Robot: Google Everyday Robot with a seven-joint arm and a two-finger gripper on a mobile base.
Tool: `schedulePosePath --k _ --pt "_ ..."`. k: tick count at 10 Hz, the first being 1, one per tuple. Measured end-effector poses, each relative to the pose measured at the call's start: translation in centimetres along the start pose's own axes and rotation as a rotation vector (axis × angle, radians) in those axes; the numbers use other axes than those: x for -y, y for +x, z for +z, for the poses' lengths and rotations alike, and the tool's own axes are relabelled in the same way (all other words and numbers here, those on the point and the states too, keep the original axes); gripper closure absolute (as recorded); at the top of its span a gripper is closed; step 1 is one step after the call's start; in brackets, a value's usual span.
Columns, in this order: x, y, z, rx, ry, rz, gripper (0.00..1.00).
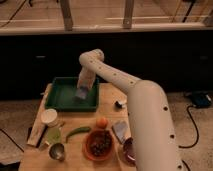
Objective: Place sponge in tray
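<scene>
The dark green tray stands at the back left of the wooden table. My arm reaches over it from the right, and the gripper points down into the tray's middle. The small blue-grey sponge is right at the gripper's tip, over or on the tray floor; I cannot tell whether it touches the floor or whether the gripper holds it.
In front of the tray are a white cup, a green bottle, a metal cup, a green vegetable, an orange, an orange-brown bowl and a pale grey-blue slab. A dark cabinet stands behind the table.
</scene>
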Motion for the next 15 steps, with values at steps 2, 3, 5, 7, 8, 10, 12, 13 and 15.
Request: schedulePosePath --k 2,3,5,7,8,10,12,13,15 --pt "-0.2 0.0 0.0 0.005 0.004 0.0 0.74" --pt "-0.3 0.1 -0.1 0.009 0.005 -0.003 0.74" --pt "-0.5 0.1 -0.1 0.014 0.007 -0.005 0.74" --pt "-0.7 0.2 -0.2 0.018 0.011 -0.007 0.78" --pt "-0.7 0.1 -0.1 0.023 0.012 -0.009 0.79" --pt "-0.9 0.2 0.0 0.03 0.016 -0.016 0.79" --pt "-1.0 0.2 0.1 0.037 0.019 -0.021 0.84" --pt "-1.1 0.2 0.2 0.044 0.02 -0.026 0.84" --pt "-1.3 0.2 0.4 0.053 0.023 -0.034 0.84"
